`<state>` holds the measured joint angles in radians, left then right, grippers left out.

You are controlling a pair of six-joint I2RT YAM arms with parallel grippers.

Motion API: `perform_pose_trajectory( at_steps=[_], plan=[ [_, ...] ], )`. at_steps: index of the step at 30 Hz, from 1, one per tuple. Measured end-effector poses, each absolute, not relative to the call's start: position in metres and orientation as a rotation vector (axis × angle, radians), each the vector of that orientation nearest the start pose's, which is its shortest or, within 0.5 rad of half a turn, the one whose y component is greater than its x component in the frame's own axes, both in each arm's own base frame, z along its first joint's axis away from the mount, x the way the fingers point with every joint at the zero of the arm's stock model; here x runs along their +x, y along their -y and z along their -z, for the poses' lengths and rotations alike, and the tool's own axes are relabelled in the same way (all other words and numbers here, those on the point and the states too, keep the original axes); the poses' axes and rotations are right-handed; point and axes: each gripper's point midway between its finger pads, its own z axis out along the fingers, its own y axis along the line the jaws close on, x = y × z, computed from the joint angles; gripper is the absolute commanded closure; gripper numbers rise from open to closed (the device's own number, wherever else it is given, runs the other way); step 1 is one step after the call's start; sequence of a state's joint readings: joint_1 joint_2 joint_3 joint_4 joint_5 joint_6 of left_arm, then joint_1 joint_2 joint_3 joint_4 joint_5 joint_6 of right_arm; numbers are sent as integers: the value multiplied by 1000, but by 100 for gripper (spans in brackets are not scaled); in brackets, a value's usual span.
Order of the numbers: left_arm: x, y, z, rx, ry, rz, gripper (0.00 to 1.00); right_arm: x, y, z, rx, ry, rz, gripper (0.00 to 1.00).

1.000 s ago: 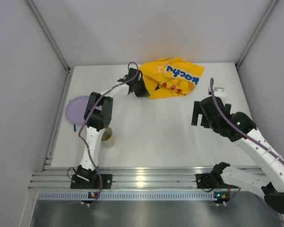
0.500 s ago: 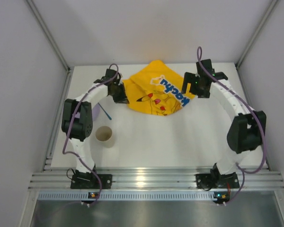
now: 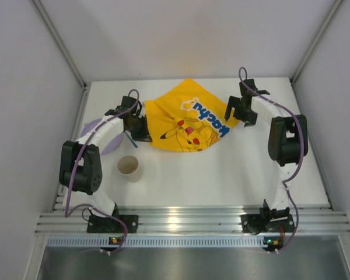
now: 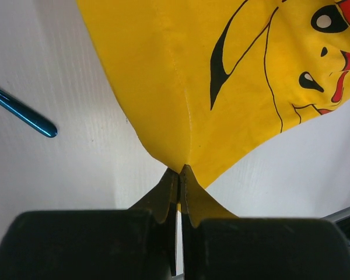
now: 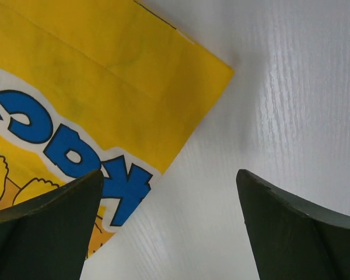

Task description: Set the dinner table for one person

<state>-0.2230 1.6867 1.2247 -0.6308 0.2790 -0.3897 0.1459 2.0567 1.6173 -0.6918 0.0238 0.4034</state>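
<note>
The left gripper (image 4: 178,185) was clamped on a corner of the yellow cloth (image 4: 221,76); the right gripper (image 5: 170,192) hung wide apart over another corner. A blue utensil (image 4: 20,109) lay near, on the white table (image 3: 221,169). Only the overhead view showed the cup (image 3: 129,167) and purple plate (image 3: 92,126).

Bright, even light is thrown from overhead. Only soft, faint shadows are cast on the dinner table (image 3: 221,175) around the yellow cloth (image 3: 184,119); nearer than the cloth, glare is reflected off the aluminium rail (image 3: 175,224). In the wrist views the cloth's print is rendered sharply, while the left gripper (image 4: 176,181) and right gripper (image 5: 169,174) are seen dark and blurred before it.
</note>
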Motion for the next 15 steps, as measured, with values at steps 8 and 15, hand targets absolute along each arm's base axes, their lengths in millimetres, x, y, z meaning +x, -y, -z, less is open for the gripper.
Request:
perform_pose_trajectory(
  at_steps=[8,15],
  plan=[
    [345,144,-89,-137,-2725,564,100,475,-59,-34,484,-2626,-145,12],
    [341,143,-100,-134,-2708,571,100,510,-67,-37,545,-2523,-223,33]
  ],
)
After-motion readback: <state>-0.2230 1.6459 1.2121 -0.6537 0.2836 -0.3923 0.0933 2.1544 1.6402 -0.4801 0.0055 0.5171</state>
